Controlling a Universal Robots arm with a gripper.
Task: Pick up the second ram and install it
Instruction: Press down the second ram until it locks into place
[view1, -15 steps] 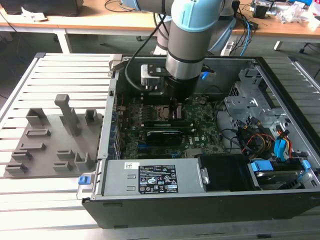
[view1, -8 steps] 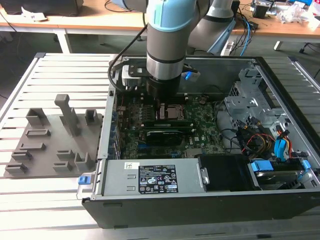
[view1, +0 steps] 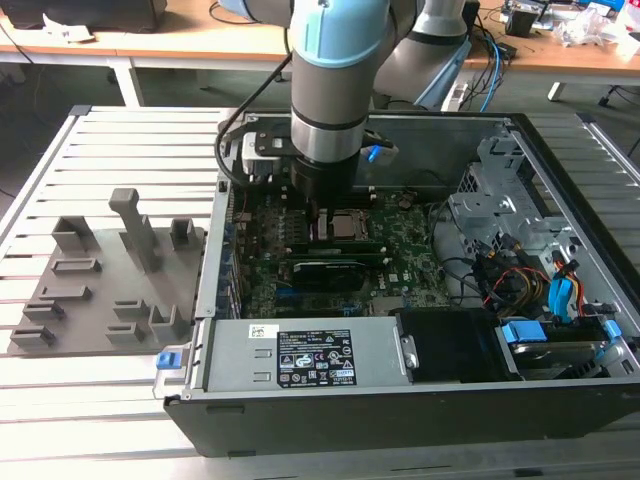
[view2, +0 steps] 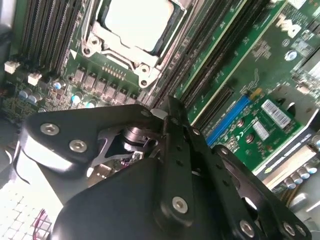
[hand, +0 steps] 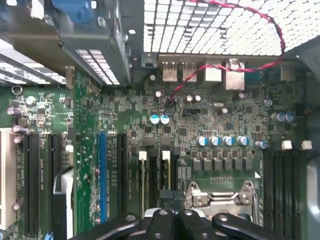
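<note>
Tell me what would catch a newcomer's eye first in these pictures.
The arm plunging into the open computer case, its gripper low over the motherboard beside the CPU socket. On the exterior view's left, a grey fixture tray sits on the slatted table. In the second wrist view, the socket's metal cover gleams.

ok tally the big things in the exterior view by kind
open computer case: 1
grey parts holder: 1
robot arm: 1
Total: 3
</note>
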